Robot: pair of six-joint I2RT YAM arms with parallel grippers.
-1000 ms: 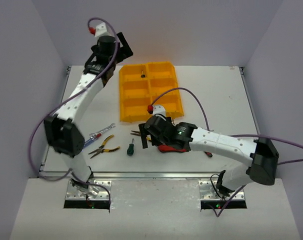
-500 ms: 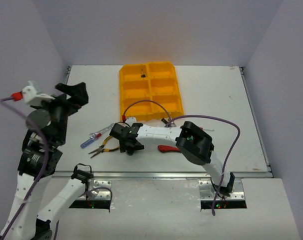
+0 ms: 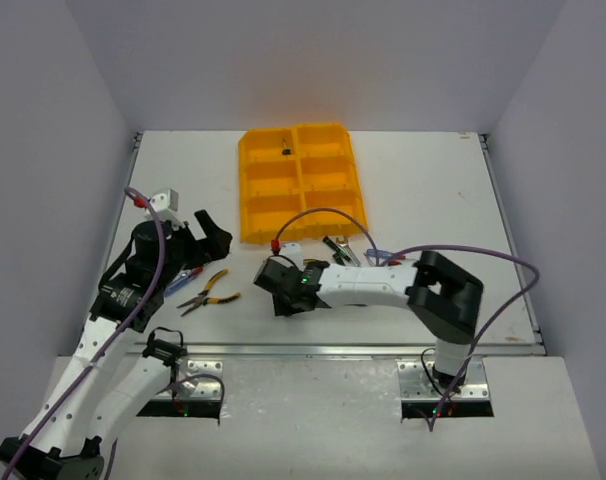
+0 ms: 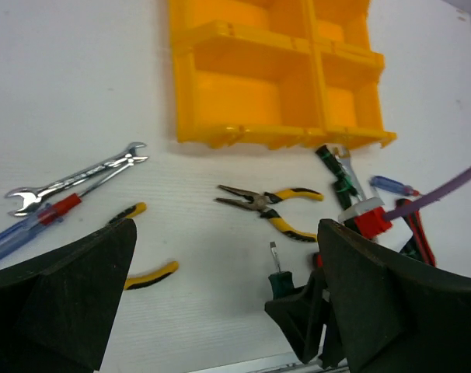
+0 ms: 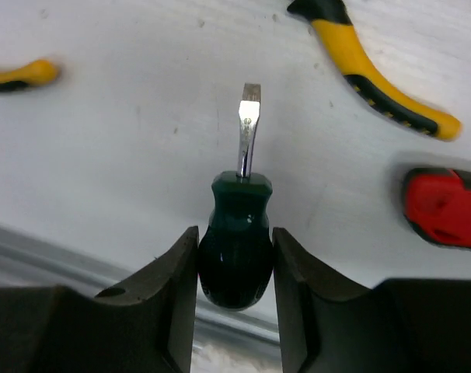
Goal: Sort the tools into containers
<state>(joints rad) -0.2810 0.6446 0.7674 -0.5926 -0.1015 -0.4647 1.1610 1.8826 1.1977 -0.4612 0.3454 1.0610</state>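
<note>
Table (image 3: 433, 190): white, matte, faintly ribbed in the wrist views.
Walls (image 3: 313, 60): pale lilac, closing the table on its left, far and right sides.
Rail (image 3: 313, 351): silver strip along the table's near edge.
Ledge (image 3: 313, 430): pale grey, just beyond the rail.

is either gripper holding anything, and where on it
The right gripper has the green screwdriver clamped by its handle, one finger on each side. The left gripper is open and empty.

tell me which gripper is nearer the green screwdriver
Right. The right gripper is shut on the handle of the green screwdriver; the left gripper is open, off to its left.
</note>
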